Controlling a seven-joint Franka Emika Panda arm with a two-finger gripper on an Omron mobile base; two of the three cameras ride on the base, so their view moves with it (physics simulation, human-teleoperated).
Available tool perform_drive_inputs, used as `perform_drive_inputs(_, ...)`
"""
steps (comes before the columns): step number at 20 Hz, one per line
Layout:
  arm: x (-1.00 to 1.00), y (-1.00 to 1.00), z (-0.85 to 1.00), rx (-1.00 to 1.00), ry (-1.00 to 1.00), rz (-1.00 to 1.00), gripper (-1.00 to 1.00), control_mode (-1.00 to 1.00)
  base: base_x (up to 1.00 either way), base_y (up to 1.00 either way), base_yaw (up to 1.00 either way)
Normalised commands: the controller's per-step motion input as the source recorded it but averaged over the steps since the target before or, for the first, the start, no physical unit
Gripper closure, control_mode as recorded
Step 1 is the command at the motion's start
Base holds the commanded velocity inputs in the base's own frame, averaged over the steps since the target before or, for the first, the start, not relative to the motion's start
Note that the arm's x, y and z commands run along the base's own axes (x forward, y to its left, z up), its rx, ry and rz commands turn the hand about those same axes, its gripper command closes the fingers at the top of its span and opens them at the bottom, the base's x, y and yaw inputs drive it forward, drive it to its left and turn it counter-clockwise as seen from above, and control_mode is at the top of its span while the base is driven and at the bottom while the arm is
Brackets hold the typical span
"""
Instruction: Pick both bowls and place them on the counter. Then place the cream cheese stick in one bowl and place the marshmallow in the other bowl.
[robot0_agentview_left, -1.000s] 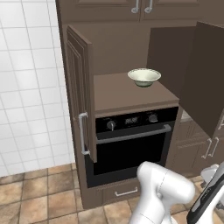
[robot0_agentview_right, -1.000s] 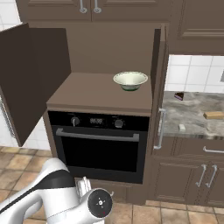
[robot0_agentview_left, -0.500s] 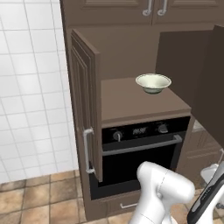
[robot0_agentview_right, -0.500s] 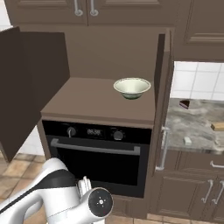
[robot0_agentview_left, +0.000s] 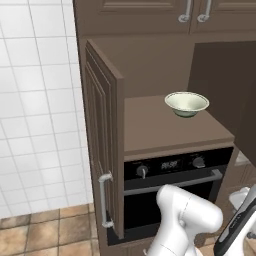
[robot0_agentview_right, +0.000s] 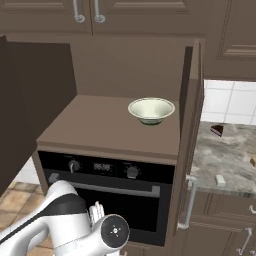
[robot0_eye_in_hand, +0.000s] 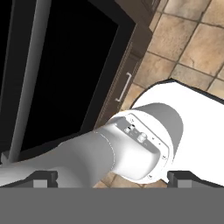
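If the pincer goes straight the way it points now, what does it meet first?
Probably the robot's own white arm: in the hand view it lies right ahead of the open pincer, before the oven door. Depth is unclear.

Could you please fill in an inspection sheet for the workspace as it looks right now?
Surface: brown cabinet shelf above the oven; marbled counter to its right.
Job's things: one pale cream bowl upright on the shelf, both cabinet doors open. Tan block and small white piece on the counter, too small to identify surely.
Clutter: dark cake slice on the counter.
Grippers: fingers wide apart, holding nothing, low in front of the oven.
Cables: nothing seen.
Surroundings: white tiled wall, tan floor tiles.
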Motion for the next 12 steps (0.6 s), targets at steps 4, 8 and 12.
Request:
perform_drive_inputs(4, 0.0, 0.0, 0.0, 0.0, 0.0, 0.0, -1.0, 1.0, 0.48, -0.21, 0.06)
perform_drive_inputs(8, 0.07, 0.0, -0.03, 0.0, 0.01, 0.0, -1.0, -1.0, 0.23, -0.01, 0.0)
perform_drive_inputs(12, 0.26, 0.02, -0.06, -0.01, 0.01, 0.0, -1.0, -1.0, 0.0, 0.0, 0.0)
